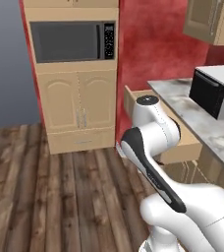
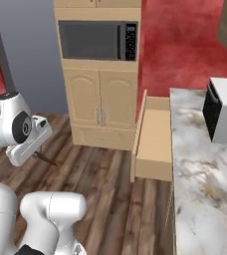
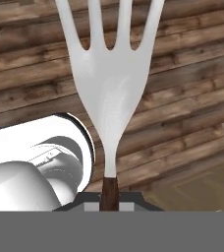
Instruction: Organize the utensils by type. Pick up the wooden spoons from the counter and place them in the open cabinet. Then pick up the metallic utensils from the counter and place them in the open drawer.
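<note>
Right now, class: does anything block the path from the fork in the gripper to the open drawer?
The gripper holds the fork over the wooden floor. The open drawer shows nothing inside, and nothing visible stands between them.

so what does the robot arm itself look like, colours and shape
The arm is glossy white, built of fat rounded segments with bulging joints. A dark grey to black band runs along one link, and a round dark cap sits on top of a joint. In the right base view the wrist ends in a white boxy gripper beside a round dark disc. No cables show.
</note>
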Controlling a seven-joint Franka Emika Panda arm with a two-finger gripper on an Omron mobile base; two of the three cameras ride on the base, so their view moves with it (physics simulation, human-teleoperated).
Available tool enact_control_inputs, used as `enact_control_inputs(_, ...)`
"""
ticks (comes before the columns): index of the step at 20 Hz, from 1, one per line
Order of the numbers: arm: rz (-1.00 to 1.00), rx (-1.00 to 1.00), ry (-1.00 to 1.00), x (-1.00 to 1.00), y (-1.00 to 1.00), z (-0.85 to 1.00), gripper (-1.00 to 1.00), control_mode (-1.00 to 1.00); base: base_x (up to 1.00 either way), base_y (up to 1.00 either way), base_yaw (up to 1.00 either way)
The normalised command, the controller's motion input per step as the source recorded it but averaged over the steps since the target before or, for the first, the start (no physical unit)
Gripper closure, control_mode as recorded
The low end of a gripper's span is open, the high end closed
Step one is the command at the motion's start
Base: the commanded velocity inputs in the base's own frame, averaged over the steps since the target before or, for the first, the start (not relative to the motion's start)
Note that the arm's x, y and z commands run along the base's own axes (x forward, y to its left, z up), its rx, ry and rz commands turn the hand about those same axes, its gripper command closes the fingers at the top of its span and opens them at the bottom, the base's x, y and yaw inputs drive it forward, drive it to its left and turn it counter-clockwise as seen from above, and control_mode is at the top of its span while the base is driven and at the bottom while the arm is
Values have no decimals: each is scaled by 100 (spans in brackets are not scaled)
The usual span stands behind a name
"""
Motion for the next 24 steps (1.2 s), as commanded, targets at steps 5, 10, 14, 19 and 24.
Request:
enact_control_inputs(5,0,0,0,0,0,0,100,100,81,-16,-14)
enact_control_inputs(10,0,0,0,0,0,0,100,100,42,-16,-12)
enact_control_inputs(14,0,0,0,0,0,0,100,100,23,-22,-14)
enact_control_inputs(19,0,0,0,0,0,0,100,100,2,-19,-19)
enact_control_inputs(24,0,0,0,0,0,0,100,100,30,-35,-15)
